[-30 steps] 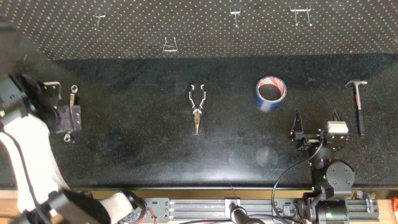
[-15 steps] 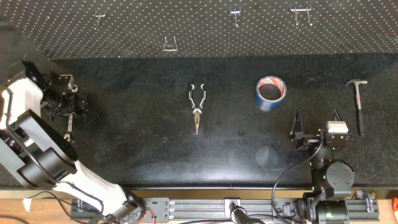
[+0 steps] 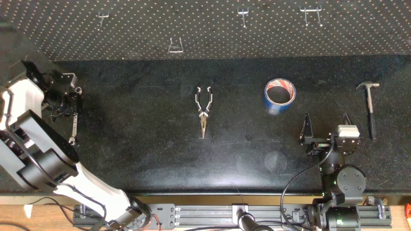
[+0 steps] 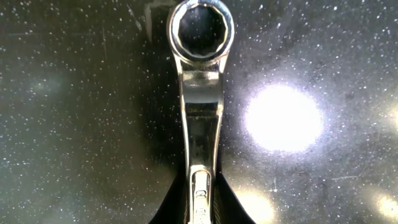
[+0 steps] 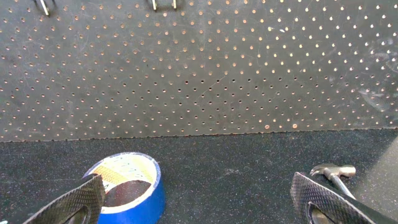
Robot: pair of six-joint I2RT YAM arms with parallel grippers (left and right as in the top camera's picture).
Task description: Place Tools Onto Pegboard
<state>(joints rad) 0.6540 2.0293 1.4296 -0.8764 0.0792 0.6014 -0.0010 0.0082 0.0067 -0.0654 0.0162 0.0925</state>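
Observation:
A silver ring wrench runs from my left gripper, which is shut on its shaft, out to its ring end over the black tabletop. From above, that gripper is at the table's far left with the wrench sticking out toward the front edge. Needle-nose pliers lie mid-table, a blue tape roll right of them, and a hammer at the far right. My right gripper stands open in front of the tape, holding nothing.
The pegboard lines the back of the table and carries metal hooks at several spots. The hammer head lies near the board's foot. Bare tabletop stretches between the wrench and the pliers.
The left arm's wrist has swung round at the far left over the wrench, then shifted slightly toward the pegboard. The right arm has kept still.

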